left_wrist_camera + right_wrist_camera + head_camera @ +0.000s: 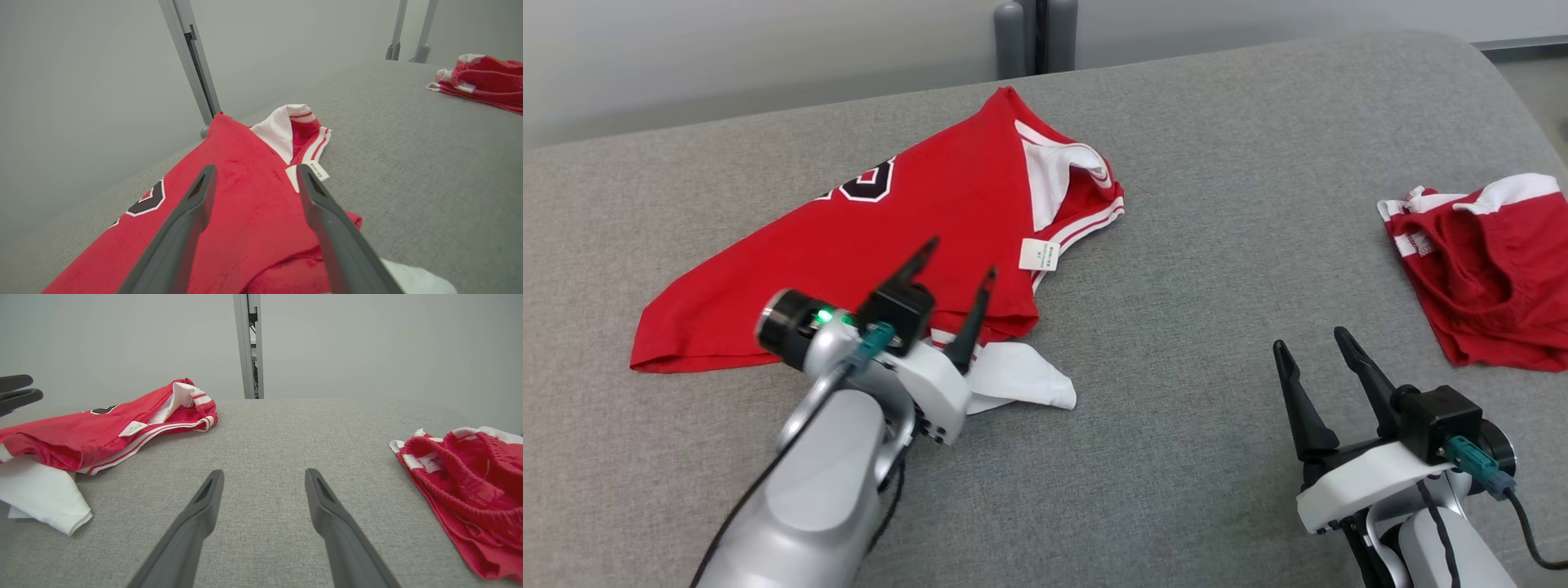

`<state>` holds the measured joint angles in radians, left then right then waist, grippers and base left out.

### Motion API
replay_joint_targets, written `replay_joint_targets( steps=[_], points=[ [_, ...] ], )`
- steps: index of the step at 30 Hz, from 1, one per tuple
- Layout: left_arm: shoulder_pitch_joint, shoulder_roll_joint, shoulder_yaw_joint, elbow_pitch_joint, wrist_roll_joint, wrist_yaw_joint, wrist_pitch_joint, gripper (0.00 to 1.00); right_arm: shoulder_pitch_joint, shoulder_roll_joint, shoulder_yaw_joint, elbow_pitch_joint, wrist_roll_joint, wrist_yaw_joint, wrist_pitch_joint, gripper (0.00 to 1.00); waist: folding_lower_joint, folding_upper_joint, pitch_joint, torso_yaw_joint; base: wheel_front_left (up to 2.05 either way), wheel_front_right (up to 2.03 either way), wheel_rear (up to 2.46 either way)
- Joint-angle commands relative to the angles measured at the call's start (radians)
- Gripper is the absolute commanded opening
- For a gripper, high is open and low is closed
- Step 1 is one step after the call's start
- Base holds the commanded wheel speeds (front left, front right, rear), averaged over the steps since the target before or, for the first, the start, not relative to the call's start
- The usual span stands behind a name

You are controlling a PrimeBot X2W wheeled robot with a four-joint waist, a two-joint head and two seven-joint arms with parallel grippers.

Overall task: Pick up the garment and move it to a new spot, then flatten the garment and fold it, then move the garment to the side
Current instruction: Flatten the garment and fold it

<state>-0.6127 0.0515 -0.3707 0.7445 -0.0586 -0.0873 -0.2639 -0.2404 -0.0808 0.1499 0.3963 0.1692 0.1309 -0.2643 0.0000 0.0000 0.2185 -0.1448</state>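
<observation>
Red jersey [849, 245]: lies beneath the left gripper [961, 256], which is spread and empty. White tag [1038, 254] just right of its tips, print unreadable; black numeral [870, 181] ahead-left, cut off. Right gripper [1311, 339] spread; red shorts [1486, 269] to its right.

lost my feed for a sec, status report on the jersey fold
Left gripper open, above red jersey. Right gripper open, over grey surface. Jersey lying half folded, white flap poking out. Second red garment far right, clear.
</observation>
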Motion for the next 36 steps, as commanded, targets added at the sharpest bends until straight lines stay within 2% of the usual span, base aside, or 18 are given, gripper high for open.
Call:
replay_joint_targets(
  steps=[1, 4, 11, 12, 17, 24, 25, 26, 27, 28, 29, 30, 31, 36],
  points=[
    [-0.002, 0.004, -0.025, 0.008, -0.004, -0.006, 0.0, 1.0, -0.003, -0.004, 0.001, 0.001, 0.004, 0.0, 0.001, 1.0, 0.0, 0.0, 0.0, -0.004, 0.0, 0.0, 0.0],
    [-0.005, 0.002, -0.145, 0.004, -0.082, -0.006, 0.024, 1.0, -0.001, -0.004, 0.003, 0.006, 0.007, 0.0, 0.001, 1.0, 0.0, 0.0, 0.001, -0.015, 0.0, 0.0, 0.0],
    [-0.053, 0.002, -0.346, 0.007, -0.181, 0.088, 0.099, 1.0, 0.003, 0.002, 0.001, 0.009, 0.005, 0.0, 0.001, 1.0, 0.0, 0.0, 0.005, -0.03, 0.0, 0.0, 0.0],
    [-0.069, 0.002, -0.381, 0.022, -0.191, 0.115, 0.121, 1.0, 0.004, 0.004, -0.001, 0.01, 0.004, 0.0, 0.001, 1.0, 0.0, 0.0, 0.005, -0.032, 0.0, 0.0, 0.0],
    [-0.101, 0.002, -0.441, 0.071, -0.208, 0.172, 0.16, 1.0, 0.004, 0.008, -0.006, 0.013, 0.001, 0.0, 0.001, 1.0, 0.0, 0.0, 0.006, -0.033, 0.0, 0.0, 0.0],
    [-0.121, 0.002, -0.501, 0.113, -0.243, 0.185, 0.2, 0.98, 0.013, 0.011, -0.011, 0.018, -0.001, 0.0, 0.001, 1.0, 0.0, 0.0, -0.004, -0.024, 0.0, 0.0, 0.0],
    [-0.122, 0.002, -0.509, 0.115, -0.25, 0.187, 0.201, 0.91, 0.014, 0.011, -0.011, 0.019, -0.002, 0.0, 0.001, 1.0, 0.0, 0.0, -0.006, -0.023, 0.0, 0.0, 0.0],
    [-0.122, 0.002, -0.509, 0.115, -0.25, 0.187, 0.201, 0.91, 0.014, 0.011, -0.011, 0.019, -0.002, 0.0, 0.001, 1.0, 0.0, 0.0, -0.006, -0.023, 0.0, 0.0, 0.0],
    [-0.123, 0.002, -0.516, 0.117, -0.255, 0.188, 0.201, 0.81, 0.014, 0.012, -0.009, 0.02, -0.001, 0.0, 0.001, 1.0, 0.0, 0.0, -0.008, -0.022, 0.0, 0.0, 0.0],
    [-0.124, 0.002, -0.522, 0.118, -0.262, 0.19, 0.202, 0.54, 0.014, 0.012, -0.008, 0.021, -0.001, 0.0, 0.001, 1.0, 0.0, 0.0, -0.009, -0.022, 0.0, 0.0, 0.0],
    [-0.125, 0.002, -0.528, 0.119, -0.268, 0.193, 0.201, 0.41, 0.013, 0.012, -0.006, 0.021, 0.0, 0.0, 0.001, 1.0, 0.0, 0.0, -0.011, -0.022, 0.0, 0.0, 0.0],
    [-0.127, 0.002, -0.534, 0.12, -0.273, 0.195, 0.199, 0.14, 0.014, 0.013, -0.005, 0.021, 0.0, 0.0, 0.001, 1.0, 0.0, 0.0, -0.012, -0.021, 0.0, 0.0, 0.0],
    [-0.128, 0.002, -0.54, 0.122, -0.278, 0.195, 0.198, 0.01, 0.014, 0.013, -0.004, 0.022, 0.001, 0.0, 0.001, 1.0, 0.0, 0.0, -0.013, -0.021, 0.0, 0.0, 0.0],
    [-0.135, 0.002, -0.558, 0.144, -0.3, 0.21, 0.197, 0.0, 0.015, 0.015, 0.001, 0.022, -0.001, 0.0, 0.001, 1.0, 0.0, 0.0, -0.015, -0.026, 0.0, 0.0, 0.0]
  ],
)
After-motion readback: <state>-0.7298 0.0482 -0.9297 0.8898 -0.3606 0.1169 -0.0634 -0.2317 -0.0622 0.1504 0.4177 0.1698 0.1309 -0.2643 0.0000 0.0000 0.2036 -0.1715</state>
